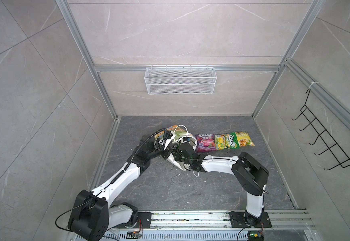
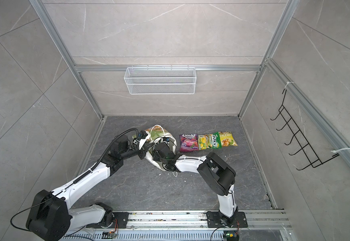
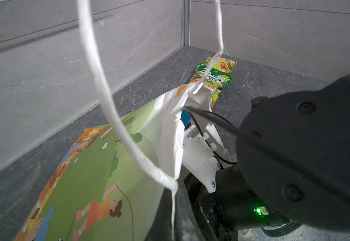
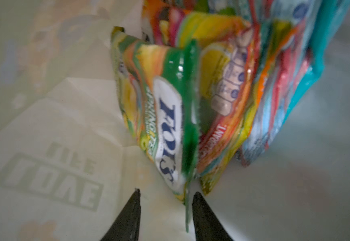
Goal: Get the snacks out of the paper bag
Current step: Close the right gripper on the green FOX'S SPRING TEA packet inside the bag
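Evenly lit top views, bowed edges, right wrist dim, blurred

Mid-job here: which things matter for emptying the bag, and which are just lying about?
Job: bag; purple pouch, yellow-green pouch, yellow pouch, out already; green pouch, teal pouch, inside; left fingers, shut on bag rim; right fingers, open by green pouch.
Lying about: wire basket; hook rack.

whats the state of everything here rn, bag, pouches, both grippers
paper bag: tilted, mouth open
left gripper: shut on the bag's rim
right gripper: inside the bag, jaws apart
green pouch: in the bag, edge between the jaws, not clamped
teal pouch: in the bag
purple pouch: out, flat on the table
yellow-green pouch: out, flat
yellow pouch: out, flat
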Tool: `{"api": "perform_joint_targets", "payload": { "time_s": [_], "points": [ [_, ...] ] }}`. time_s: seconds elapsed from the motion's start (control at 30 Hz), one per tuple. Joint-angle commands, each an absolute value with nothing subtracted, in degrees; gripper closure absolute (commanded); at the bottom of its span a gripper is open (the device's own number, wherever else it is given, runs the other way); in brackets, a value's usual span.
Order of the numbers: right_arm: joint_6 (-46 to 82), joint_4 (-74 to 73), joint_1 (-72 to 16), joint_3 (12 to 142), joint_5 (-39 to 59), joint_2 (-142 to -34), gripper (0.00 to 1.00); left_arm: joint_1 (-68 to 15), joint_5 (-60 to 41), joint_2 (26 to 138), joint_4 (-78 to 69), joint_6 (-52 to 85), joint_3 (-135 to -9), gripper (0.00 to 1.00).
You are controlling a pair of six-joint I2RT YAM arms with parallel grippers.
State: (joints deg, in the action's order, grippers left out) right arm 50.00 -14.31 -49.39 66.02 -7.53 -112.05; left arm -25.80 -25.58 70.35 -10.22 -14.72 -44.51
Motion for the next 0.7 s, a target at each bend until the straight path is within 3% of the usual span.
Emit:
{"api": "perform_joint_targets", "payload": {
  "time_s": [0.0,0.5,0.6,0.67],
  "points": [
    [52.62,-12.87,-48.59,68.06,-8.23,-114.46,0.56,-26.32,-28.11,69.15,-13.65,-14.56,-46.84,1.00],
    [56.59,-10.78,-47.13,72.24,-9.26,-118.84,0.52,-26.43,-28.84,69.74,-14.14,-14.50,-46.73,1.00],
    [57.11,-11.09,-47.11,73.25,-9.95,-119.94,0.56,-26.54,-28.88,69.83,-14.24,-14.46,-46.84,1.00],
    [57.65,-12.43,-47.20,73.22,-10.22,-120.21,0.63,-26.54,-28.82,69.79,-14.36,-14.44,-46.58,1.00]
  ]
}}
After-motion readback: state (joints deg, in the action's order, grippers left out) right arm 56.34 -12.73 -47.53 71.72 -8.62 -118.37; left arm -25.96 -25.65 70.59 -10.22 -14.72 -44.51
